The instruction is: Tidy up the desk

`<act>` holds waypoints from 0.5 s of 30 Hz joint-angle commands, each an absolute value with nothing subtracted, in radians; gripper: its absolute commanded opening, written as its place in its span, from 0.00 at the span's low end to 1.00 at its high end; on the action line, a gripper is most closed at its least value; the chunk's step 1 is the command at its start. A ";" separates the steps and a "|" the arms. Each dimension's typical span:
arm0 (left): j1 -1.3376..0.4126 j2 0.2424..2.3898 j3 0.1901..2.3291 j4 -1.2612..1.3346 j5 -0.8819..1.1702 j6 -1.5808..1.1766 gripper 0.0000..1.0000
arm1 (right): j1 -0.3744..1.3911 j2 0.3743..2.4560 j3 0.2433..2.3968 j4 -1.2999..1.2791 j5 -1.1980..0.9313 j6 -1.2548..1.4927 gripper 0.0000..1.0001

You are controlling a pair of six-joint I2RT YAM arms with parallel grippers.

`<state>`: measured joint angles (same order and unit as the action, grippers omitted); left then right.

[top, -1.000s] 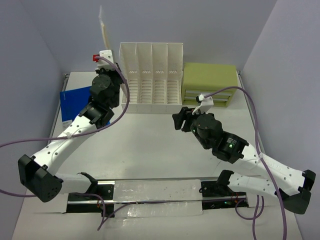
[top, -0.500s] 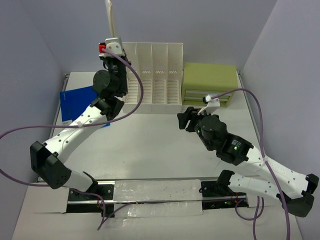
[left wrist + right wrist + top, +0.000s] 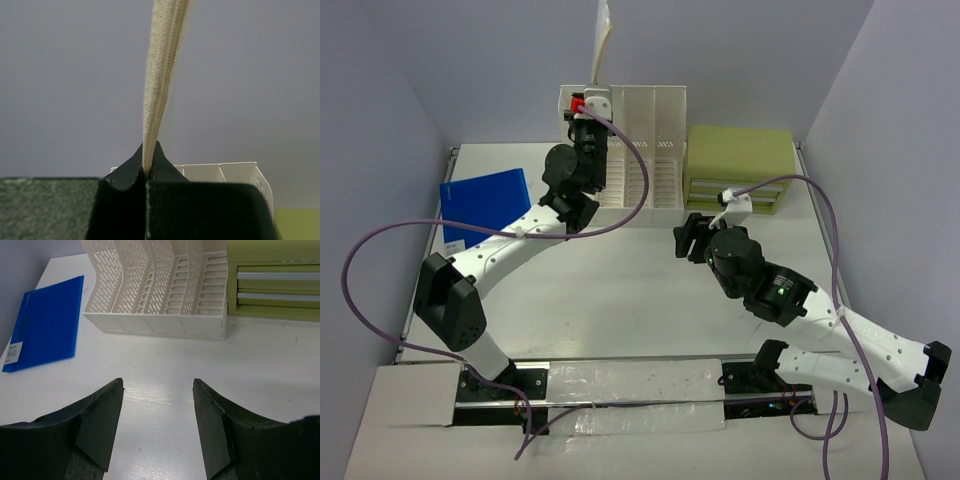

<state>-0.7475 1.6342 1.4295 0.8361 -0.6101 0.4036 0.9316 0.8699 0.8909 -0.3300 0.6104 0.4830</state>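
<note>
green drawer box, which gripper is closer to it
Right. The right gripper sits in front of the green drawer box; the left gripper is raised over the left end of the file rack, farther away.

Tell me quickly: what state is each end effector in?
Left end effector: closed on a thin cream folder, held upright.
Right end effector: open, empty.

Left gripper (image 3: 594, 86) clasping upright cream folder (image 3: 604, 35), by white file rack (image 3: 645, 150)
</note>
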 commanded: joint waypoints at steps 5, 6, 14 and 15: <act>-0.731 1.650 1.409 0.995 -0.522 0.362 0.00 | 0.922 0.863 0.918 -0.327 0.653 0.497 0.65; -0.728 1.652 1.397 0.987 -0.518 0.350 0.00 | 0.920 0.860 0.914 -0.327 0.652 0.496 0.65; -0.695 1.676 1.336 0.913 -0.478 0.227 0.00 | 0.916 0.841 0.887 -0.324 0.656 0.504 0.65; -0.692 1.681 1.322 0.939 -0.477 0.236 0.00 | 0.916 0.839 0.884 -0.325 0.655 0.505 0.65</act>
